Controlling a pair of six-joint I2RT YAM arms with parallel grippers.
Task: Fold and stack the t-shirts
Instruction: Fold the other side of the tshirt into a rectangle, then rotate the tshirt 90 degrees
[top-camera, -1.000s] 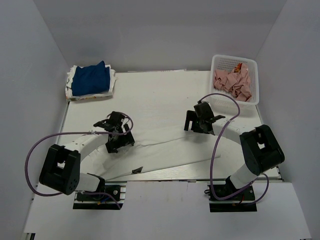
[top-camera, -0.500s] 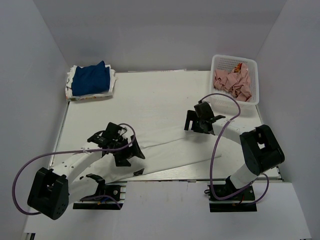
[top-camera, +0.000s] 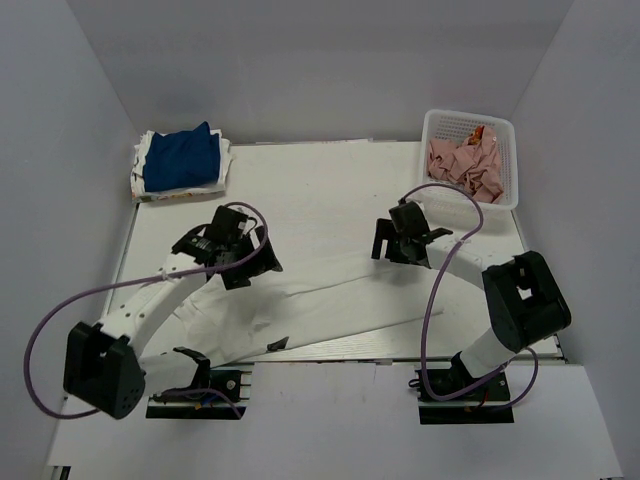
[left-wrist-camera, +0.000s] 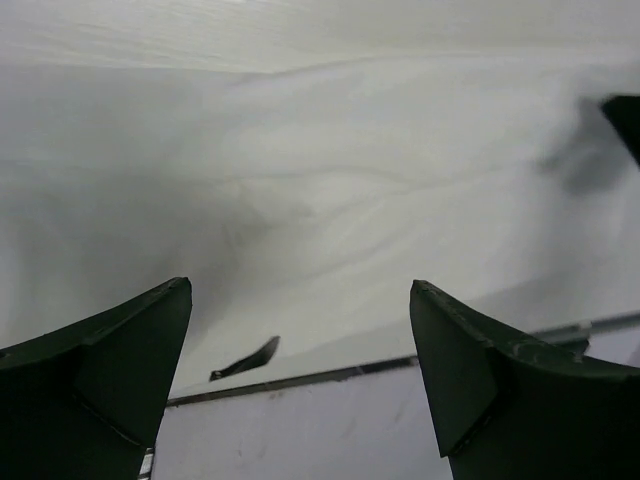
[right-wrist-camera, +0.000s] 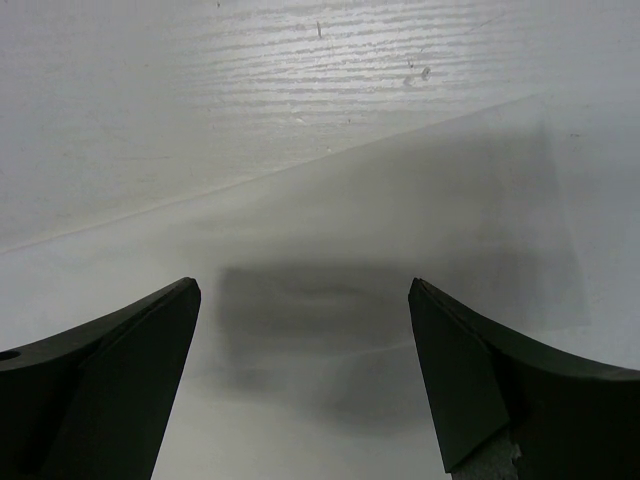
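A large white t-shirt (top-camera: 330, 300) lies spread across the near half of the table, its small dark neck label (top-camera: 275, 342) close to the front edge. My left gripper (top-camera: 250, 268) hovers open over the shirt's left part; in the left wrist view the gripper (left-wrist-camera: 298, 290) holds nothing, with the white t-shirt (left-wrist-camera: 330, 170) and its label (left-wrist-camera: 245, 360) below it. My right gripper (top-camera: 400, 255) stands open above the shirt's far right edge; the right wrist view shows the gripper (right-wrist-camera: 302, 285) empty over the t-shirt (right-wrist-camera: 380, 350). A folded blue t-shirt (top-camera: 182, 158) tops a stack at the back left.
A white mesh basket (top-camera: 505, 130) holding crumpled pink cloth (top-camera: 465, 165) stands at the back right corner. Bare white table (top-camera: 320, 190) stretches between the stack and the basket. The table's front edge (left-wrist-camera: 400, 362) runs just past the label.
My left arm swung toward the near edge and then back out, so its gripper now sits farther from the front edge. The right arm barely moved. Both grippers stayed open.
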